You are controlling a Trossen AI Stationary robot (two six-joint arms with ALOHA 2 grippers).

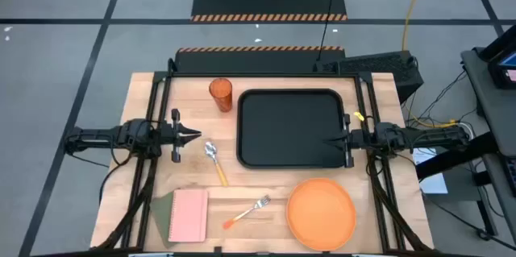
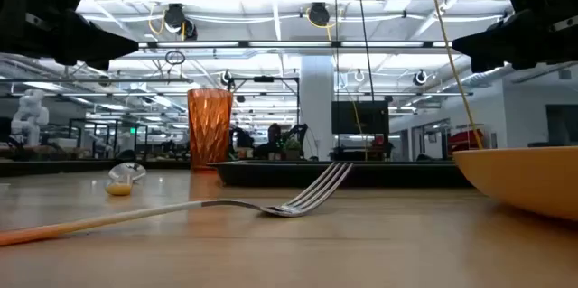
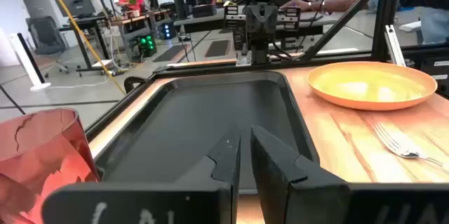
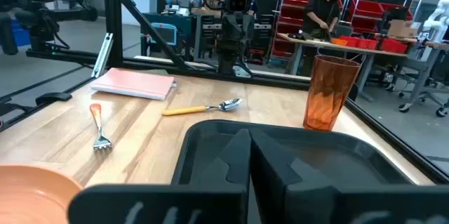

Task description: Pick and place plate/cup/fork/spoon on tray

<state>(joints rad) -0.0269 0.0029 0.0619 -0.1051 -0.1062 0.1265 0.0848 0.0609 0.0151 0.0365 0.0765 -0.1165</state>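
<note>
The black tray (image 1: 290, 128) lies on the table's middle, toward the far side. The orange cup (image 1: 221, 94) stands upright to the left of the tray. The spoon (image 1: 215, 161) lies left of the tray, and the fork (image 1: 247, 212) lies near the front edge. The orange plate (image 1: 321, 213) rests flat at the front right. My left gripper (image 1: 195, 134) is shut and empty, hovering left of the tray near the spoon's bowl. My right gripper (image 1: 331, 139) is shut and empty, hovering over the tray's right side.
A pink notebook (image 1: 189, 214) lies at the front left on a green mat (image 1: 160, 207). Black frame rails (image 1: 158, 104) run along both sides of the table. People work at benches in the room beyond the table (image 4: 323, 6).
</note>
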